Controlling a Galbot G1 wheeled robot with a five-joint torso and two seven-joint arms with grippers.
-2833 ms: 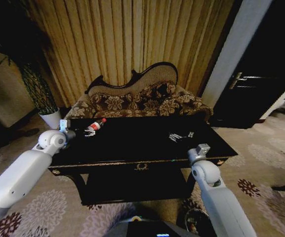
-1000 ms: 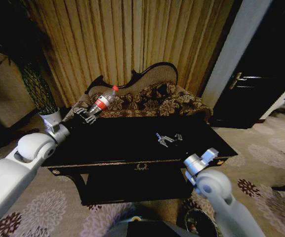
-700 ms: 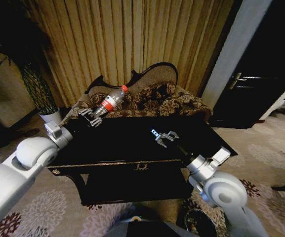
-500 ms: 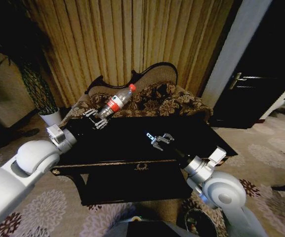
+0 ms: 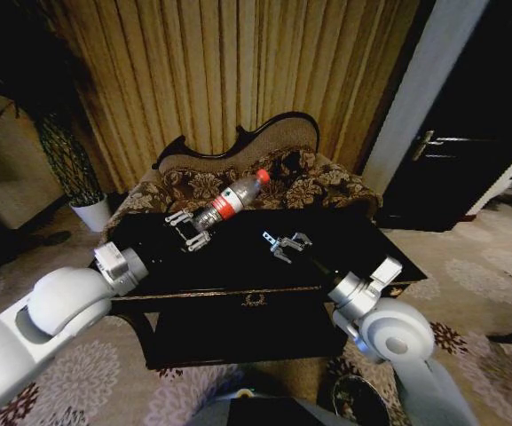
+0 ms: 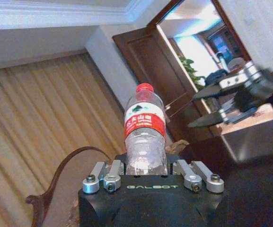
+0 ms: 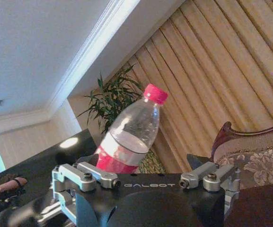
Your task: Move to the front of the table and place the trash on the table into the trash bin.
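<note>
Carrying: clear plastic bottle with red cap (image 5: 231, 200) clamped in left gripper (image 5: 190, 231), centre frame, above glossy black table (image 5: 238, 266).
Right gripper (image 5: 281, 245): fingers apart, empty.
Next: bring it to the right gripper, release.

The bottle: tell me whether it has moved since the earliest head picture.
Yes. The bottle, held by the left gripper, has risen off the table and travelled toward the robot's right, now before the sofa.
</note>
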